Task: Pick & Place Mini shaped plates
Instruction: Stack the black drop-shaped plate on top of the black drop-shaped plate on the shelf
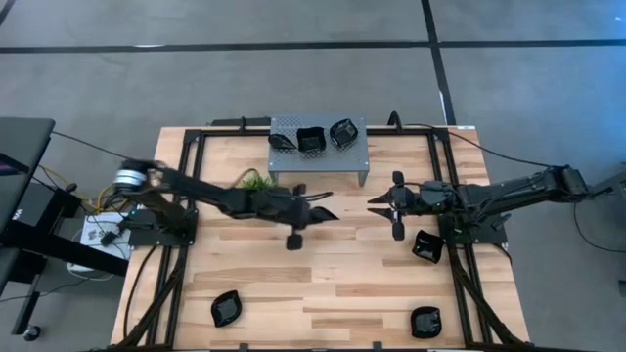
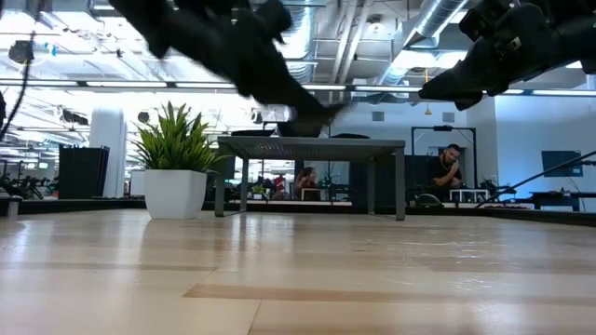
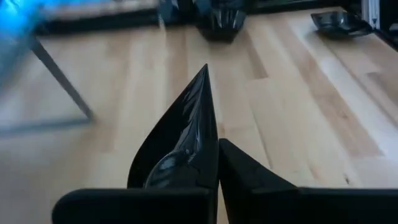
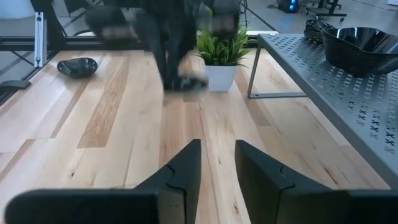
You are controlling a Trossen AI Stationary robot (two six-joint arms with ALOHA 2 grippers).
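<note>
gripping a pointed leaf plate (image 3: 180, 140) by one edge, the left gripper (image 1: 311, 211) hangs over the table (image 1: 323, 269) middle, just in front of the stand (image 1: 318, 156). risk: the hold covers only the rim of a glossy dish, so a fast swing may let it pivot or slip out and drop to the wood. the right gripper (image 1: 383, 202) waits close opposite, fingers (image 4: 180, 168) parted with nothing between them; a wide arc could clip it. three plates (image 1: 311, 138) already fill much of the stand top, leaving little free room, so a careless placement may knock one. the plant (image 1: 254, 180) sits beside the stand's left leg, near the left arm. three more plates lie near the table's front and right edges.
</note>
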